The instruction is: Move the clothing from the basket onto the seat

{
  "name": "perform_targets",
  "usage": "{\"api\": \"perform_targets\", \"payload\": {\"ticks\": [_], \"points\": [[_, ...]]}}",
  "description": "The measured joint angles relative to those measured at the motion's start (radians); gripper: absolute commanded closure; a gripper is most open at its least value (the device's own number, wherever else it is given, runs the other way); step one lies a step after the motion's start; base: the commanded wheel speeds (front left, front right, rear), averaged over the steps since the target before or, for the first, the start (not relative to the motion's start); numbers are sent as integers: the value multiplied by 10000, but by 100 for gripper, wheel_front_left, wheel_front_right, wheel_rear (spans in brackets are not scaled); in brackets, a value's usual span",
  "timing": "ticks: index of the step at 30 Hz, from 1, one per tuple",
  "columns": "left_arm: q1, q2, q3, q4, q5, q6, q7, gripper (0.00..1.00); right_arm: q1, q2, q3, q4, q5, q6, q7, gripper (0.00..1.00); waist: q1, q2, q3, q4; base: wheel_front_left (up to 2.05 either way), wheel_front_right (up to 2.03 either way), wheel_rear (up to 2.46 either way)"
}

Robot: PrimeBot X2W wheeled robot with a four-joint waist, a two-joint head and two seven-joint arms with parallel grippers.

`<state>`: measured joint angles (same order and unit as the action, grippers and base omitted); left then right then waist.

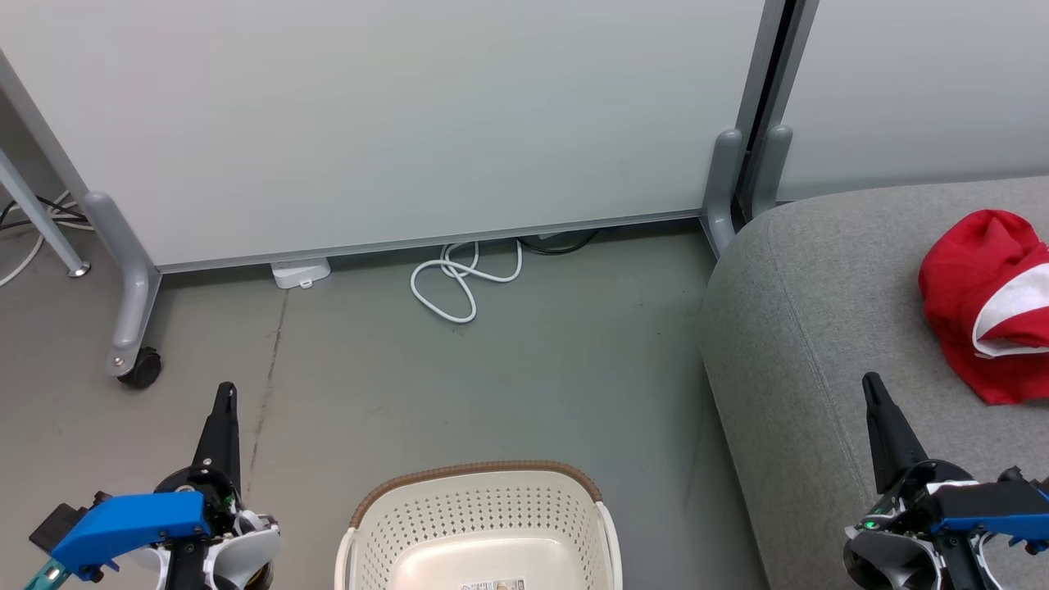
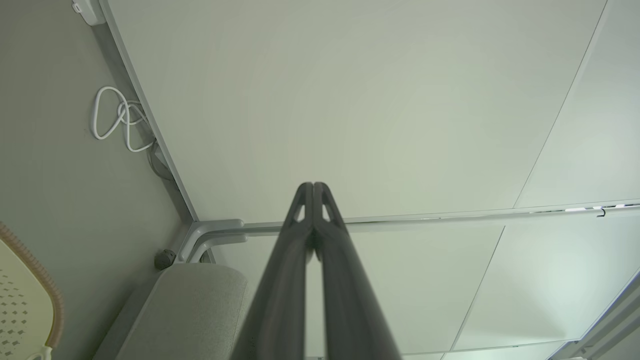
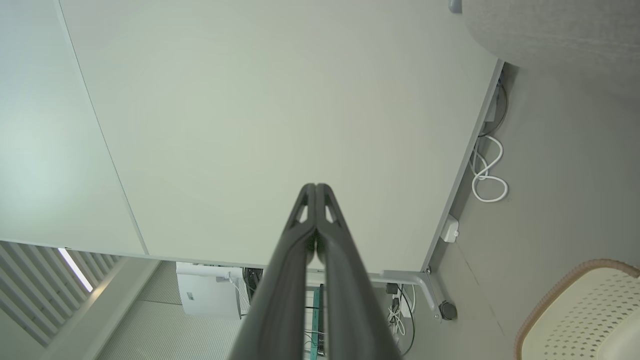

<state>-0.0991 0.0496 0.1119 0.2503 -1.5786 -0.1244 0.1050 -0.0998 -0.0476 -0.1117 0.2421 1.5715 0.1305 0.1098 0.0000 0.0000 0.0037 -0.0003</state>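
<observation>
The left gripper (image 1: 225,395) has its two dark fingers pressed together on nothing, over the grey floor (image 1: 533,377). The right gripper (image 1: 871,385) is pressed together and empty too, above the front part of the light grey seat (image 1: 807,311). A crumpled, white-trimmed red garment (image 1: 971,283) lies on that seat, ahead of the right gripper's tips and off to their right, clear of them. The cream perforated basket (image 1: 475,508) stands on the floor between the two grippers, set back behind their fingertips. A looped white cable (image 1: 455,287) lies well ahead of the left gripper.
</observation>
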Motion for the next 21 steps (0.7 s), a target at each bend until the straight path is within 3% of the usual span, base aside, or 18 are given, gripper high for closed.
{"api": "perform_targets", "payload": {"ticks": [21], "points": [[-53, 0, 15, -35, -328, -17, 90, 100, -23, -2, -17, 25, 401, 0, 35, 100, 0, 0, -6, 3, 0, 0, 0]]}}
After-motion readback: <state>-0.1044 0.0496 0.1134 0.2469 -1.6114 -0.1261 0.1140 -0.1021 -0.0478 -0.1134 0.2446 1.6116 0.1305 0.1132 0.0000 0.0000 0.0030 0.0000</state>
